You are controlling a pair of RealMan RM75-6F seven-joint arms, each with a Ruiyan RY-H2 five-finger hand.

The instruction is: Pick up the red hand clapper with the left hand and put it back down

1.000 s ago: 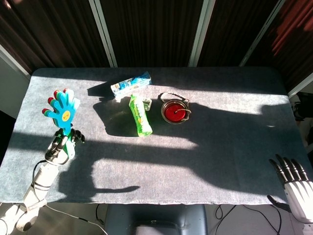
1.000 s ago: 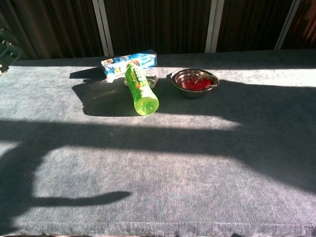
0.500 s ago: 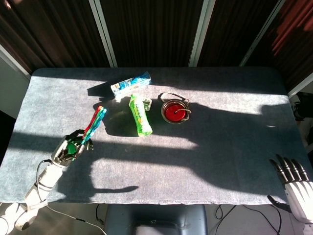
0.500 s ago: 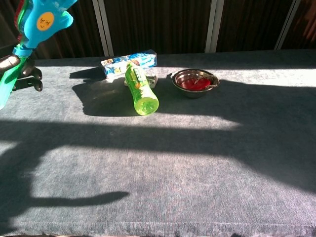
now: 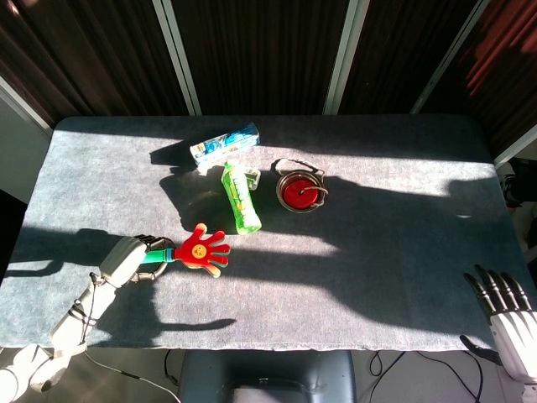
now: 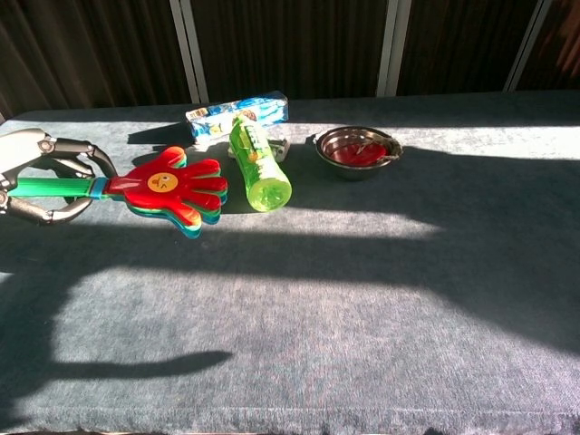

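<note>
The red hand clapper (image 5: 201, 248) has a green handle, a red palm with a yellow smiley, and coloured layers beneath. It lies roughly level, just left of the green bottle. My left hand (image 5: 127, 258) grips its handle, fingers wrapped around it. In the chest view the clapper (image 6: 170, 188) points right from my left hand (image 6: 36, 177) at the left edge, low over the cloth; I cannot tell if it touches. My right hand (image 5: 506, 312) is at the lower right corner, off the table, fingers spread and empty.
A green bottle (image 5: 240, 198) lies on its side mid-table. Behind it is a blue and white box (image 5: 224, 143). A metal bowl (image 5: 299, 191) with red contents sits to the right. The grey cloth (image 5: 377, 252) covers the table, with strong shadows.
My left hand has swung the clapper down from upright to nearly flat, red face up, and moved right toward the bottle. The right hand has not moved.
</note>
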